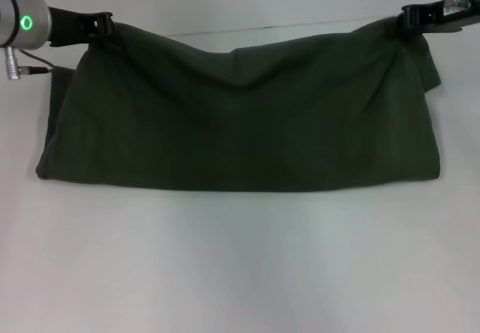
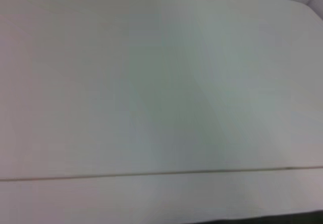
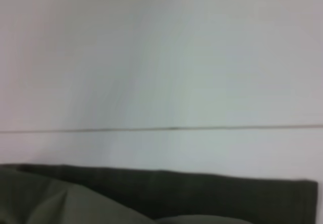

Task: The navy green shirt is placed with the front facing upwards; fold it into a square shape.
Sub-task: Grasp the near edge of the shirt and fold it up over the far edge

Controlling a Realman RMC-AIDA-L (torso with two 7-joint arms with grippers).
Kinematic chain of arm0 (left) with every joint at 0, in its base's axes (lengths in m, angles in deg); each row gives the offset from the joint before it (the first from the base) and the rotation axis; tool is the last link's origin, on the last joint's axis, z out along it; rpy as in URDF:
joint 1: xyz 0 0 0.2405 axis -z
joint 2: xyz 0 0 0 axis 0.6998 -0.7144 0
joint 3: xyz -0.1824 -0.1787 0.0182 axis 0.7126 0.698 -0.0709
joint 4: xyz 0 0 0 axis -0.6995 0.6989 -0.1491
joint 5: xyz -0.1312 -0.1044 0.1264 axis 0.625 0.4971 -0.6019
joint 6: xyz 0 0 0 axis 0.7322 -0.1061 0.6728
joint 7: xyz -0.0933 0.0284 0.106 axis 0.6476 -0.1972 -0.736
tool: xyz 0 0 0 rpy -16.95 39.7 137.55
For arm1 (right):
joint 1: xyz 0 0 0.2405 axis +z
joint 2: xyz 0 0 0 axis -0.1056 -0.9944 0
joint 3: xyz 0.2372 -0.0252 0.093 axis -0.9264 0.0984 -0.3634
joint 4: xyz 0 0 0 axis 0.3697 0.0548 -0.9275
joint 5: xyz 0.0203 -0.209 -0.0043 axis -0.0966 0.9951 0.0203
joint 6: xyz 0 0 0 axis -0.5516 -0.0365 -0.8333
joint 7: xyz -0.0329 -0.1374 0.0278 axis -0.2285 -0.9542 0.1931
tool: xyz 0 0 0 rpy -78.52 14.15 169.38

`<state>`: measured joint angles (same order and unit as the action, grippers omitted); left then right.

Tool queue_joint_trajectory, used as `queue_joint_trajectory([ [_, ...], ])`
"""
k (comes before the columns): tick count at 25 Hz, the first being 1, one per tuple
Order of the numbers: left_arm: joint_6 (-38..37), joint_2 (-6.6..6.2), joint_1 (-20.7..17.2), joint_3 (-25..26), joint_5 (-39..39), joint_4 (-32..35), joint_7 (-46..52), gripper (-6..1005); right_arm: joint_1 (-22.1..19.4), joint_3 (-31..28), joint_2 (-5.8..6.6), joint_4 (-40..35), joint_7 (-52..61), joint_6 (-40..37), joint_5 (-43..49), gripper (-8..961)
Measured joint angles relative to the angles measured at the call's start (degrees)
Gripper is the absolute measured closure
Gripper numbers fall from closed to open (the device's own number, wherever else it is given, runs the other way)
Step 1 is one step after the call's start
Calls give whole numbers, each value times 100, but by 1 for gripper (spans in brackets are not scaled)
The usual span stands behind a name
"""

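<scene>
The navy green shirt [image 1: 240,123] is seen in the head view as a wide dark band lying across the white table [image 1: 240,265], its near edge a smooth rounded fold and its far edge raised at both ends. The far left corner is gripped by the left gripper [image 1: 101,24] and the far right corner by the right gripper [image 1: 415,14]; each is clamped on the cloth, for the fabric is drawn up to the fingers and sags in a shallow dip between them. The corners are judged to be held this way so that the upper layer can be carried as one flat sheet — with both ends lifted together, the cloth is kept from bunching and the fold line at the near edge is kept straight. No lettering is visible on the exposed surface, so plain fabric is presented to the camera. At the right end a little extra cloth is seen spilling past the main band, which suggests a tucked sleeve or an uneven layer. In the right wrist view a strip of the shirt [image 3: 202,191] is shown against the pale table surface [image 3: 161,57], while in the left wrist view little but the table [image 2: 151,82] is shown. The fold is judged to be partly done: a long rectangle is formed, and a square is not yet reached.
</scene>
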<state>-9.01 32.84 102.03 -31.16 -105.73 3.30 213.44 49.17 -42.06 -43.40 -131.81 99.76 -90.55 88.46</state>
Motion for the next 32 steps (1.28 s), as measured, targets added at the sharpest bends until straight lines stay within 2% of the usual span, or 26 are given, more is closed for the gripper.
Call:
queue_joint_trajectory([
  [4,202,1,12,-16,0,-51,2,918,75,37,-106,83,-18,336,14,905],
  [15,665,32,44,-106,-25,-103,3,918,135,117,-136,578,-68,1176,8,905],
  [25,1008,65,87,-312,-52,-318,2,918,281,463,-291,816,-102,1860,3,905],
  [32,1102,62,75,-323,-57,-346,2,917,410,550,-337,900,-103,2086,39,906],
])
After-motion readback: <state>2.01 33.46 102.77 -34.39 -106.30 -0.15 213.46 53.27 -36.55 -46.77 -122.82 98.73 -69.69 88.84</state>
